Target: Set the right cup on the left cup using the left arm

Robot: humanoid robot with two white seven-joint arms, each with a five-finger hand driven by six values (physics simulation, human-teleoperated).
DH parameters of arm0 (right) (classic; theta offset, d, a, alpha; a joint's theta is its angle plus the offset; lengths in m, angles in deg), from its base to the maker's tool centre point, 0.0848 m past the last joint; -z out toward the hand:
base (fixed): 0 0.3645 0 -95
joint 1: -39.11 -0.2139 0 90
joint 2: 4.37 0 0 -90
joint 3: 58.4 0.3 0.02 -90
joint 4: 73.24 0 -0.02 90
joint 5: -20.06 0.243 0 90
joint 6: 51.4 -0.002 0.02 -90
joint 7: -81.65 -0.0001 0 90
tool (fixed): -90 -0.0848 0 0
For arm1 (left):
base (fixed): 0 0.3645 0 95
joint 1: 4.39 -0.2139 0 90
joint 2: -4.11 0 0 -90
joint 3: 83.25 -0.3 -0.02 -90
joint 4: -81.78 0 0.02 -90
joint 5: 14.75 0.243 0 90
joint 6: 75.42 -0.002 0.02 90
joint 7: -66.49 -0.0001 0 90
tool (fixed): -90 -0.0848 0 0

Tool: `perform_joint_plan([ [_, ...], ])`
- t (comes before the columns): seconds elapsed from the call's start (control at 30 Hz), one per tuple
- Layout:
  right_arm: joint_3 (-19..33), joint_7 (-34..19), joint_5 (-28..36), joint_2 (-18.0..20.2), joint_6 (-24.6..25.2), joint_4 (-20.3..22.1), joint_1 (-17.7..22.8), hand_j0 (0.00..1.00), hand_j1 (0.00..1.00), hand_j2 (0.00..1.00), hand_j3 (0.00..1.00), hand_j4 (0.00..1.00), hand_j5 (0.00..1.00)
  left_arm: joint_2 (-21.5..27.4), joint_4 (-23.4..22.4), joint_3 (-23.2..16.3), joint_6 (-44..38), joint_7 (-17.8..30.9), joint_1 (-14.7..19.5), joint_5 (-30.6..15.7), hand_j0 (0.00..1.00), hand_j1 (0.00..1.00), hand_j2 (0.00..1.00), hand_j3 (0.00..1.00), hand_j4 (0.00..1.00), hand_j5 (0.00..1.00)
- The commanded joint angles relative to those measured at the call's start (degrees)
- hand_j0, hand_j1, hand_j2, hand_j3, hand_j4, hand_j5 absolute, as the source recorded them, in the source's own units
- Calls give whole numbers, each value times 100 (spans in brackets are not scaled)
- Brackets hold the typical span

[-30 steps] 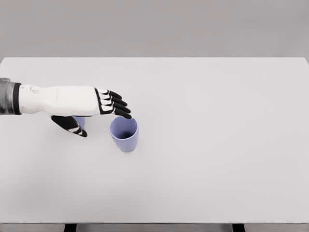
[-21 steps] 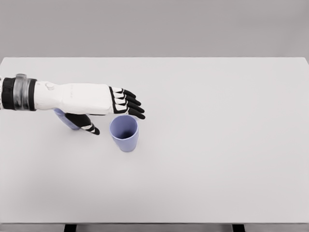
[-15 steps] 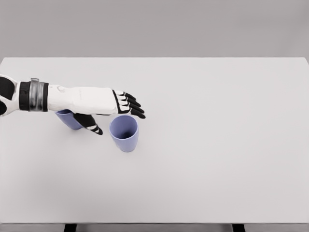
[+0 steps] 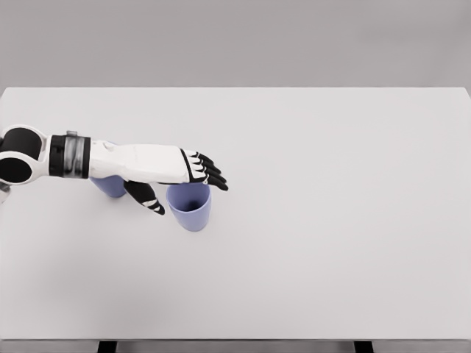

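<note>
The table (image 4: 331,220) lies broad and white under the left hand (image 4: 173,176), which has slid further out since a second ago, the left cup (image 4: 110,186) still mostly hidden under its forearm. Its fingers are spread, holding nothing yet. The right cup (image 4: 190,208) stands upright just beneath its fingertips, thumb alongside: a grasp looks close.

White worktop (image 4: 331,243). Two blue cups, upright: right cup (image 4: 190,209) open-mouthed; left cup (image 4: 110,186) mostly hidden under the forearm. Left hand (image 4: 173,180) at right cup's rim, fingers (image 4: 212,175) extended over it, thumb beside its wall; grasp not closed.
</note>
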Motion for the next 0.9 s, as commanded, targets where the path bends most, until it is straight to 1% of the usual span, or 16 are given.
perform_joint_plan([
  [0.0,0,-2,-5,0,-3,-2,0,100,100,100,100,100,100,7,-24,-1,-14,-3,9,-37,100,100,100,100,100,100],
  [0.1,0,-2,-5,0,-3,-2,0,100,100,100,100,100,100,-20,-243,8,-14,-3,9,95,100,100,100,100,100,100],
  [0.3,0,-2,-5,0,-3,-2,0,100,100,100,100,100,100,-107,-261,8,-14,-12,-97,138,100,100,100,100,100,100],
  [0.43,0,-2,-5,0,-3,-2,0,100,100,100,100,100,100,-195,-340,8,-14,-12,-105,182,100,100,100,100,100,100],
  [0.47,0,-2,-5,0,-3,-2,0,100,100,100,100,100,100,-195,-340,17,-14,-12,-158,191,100,100,100,100,100,100],
  [0.67,0,-2,-5,0,-3,-2,0,100,100,100,100,100,100,-195,-349,17,-14,-21,-167,209,100,100,100,100,100,100],
  [0.87,0,-2,-14,0,-3,-2,0,100,100,100,100,100,100,-275,-481,26,-14,-21,-167,323,100,100,100,100,100,100],
])
